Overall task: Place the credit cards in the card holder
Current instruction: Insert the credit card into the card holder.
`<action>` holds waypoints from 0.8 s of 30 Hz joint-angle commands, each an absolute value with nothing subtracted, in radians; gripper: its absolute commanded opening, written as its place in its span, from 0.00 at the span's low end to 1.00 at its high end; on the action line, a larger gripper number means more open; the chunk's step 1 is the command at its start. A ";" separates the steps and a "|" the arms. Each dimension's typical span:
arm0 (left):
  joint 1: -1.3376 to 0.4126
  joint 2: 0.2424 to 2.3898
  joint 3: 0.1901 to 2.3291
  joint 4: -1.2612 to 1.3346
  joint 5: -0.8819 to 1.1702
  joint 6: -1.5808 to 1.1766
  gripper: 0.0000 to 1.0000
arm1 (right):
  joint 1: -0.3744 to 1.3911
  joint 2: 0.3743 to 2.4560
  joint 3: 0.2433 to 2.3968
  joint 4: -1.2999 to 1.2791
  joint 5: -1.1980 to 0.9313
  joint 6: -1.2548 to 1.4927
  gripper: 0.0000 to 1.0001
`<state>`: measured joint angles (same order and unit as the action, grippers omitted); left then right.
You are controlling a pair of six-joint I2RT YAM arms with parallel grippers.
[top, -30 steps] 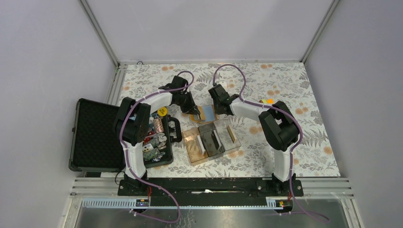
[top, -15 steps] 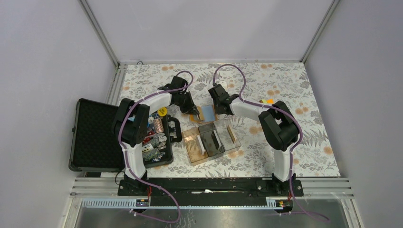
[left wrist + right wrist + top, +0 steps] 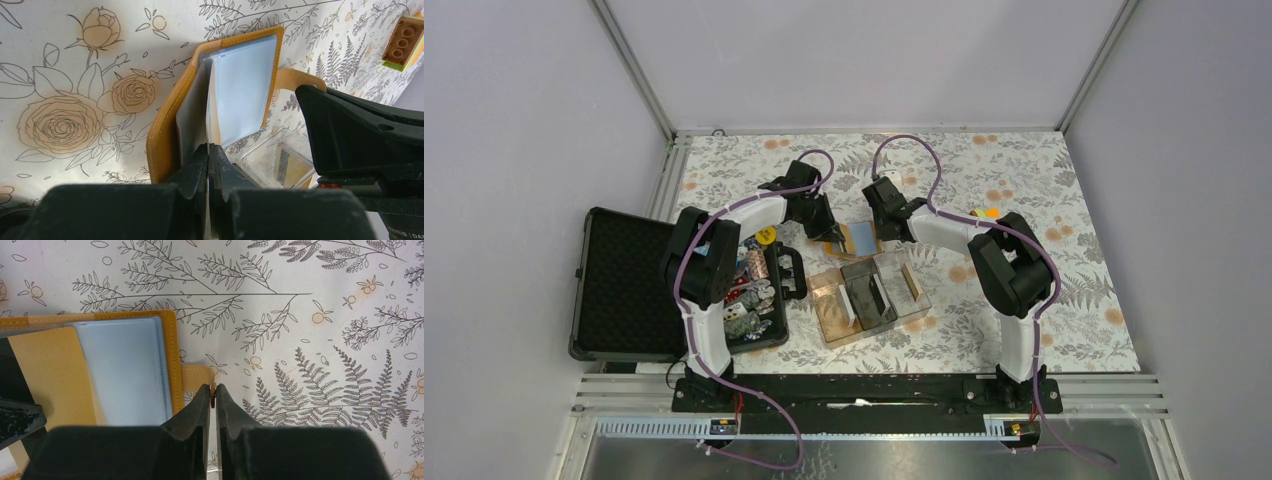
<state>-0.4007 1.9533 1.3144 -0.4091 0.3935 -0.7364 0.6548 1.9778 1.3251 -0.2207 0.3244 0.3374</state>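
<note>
Mid-frame, the open orange-tan leather card holder [image 3: 856,238] lies flat, light and floppy. The left gripper [image 3: 208,150] pinches a slippery gold plastic card [image 3: 214,115]; the right gripper [image 3: 215,390] clamps the strap tab [image 3: 197,377], the surer hold.

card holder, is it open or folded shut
Open. The card holder lies spread, its clear inner sleeves showing, the left hand holding a card upright at them.

The left arm [image 3: 708,340] and the right arm [image 3: 1021,350] are each built of white tubular links joined by chunky black joint housings. A purple cable [image 3: 905,137] loops along each one (it trails down past the black base blocks [image 3: 696,390] too). The fingers [image 3: 192,172] are matte black plastic with blunt, narrow tips
</note>
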 commanded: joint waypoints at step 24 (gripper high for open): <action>-0.423 2.003 1.344 -0.395 0.416 -0.693 0.00 | 0.665 1.986 1.379 -0.247 0.348 0.353 0.00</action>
<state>-0.4061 1.9739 1.3247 -0.3939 0.4221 -0.7151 0.6548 1.9789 1.3342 -0.2356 0.3241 0.3416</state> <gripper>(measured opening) 0.025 0.111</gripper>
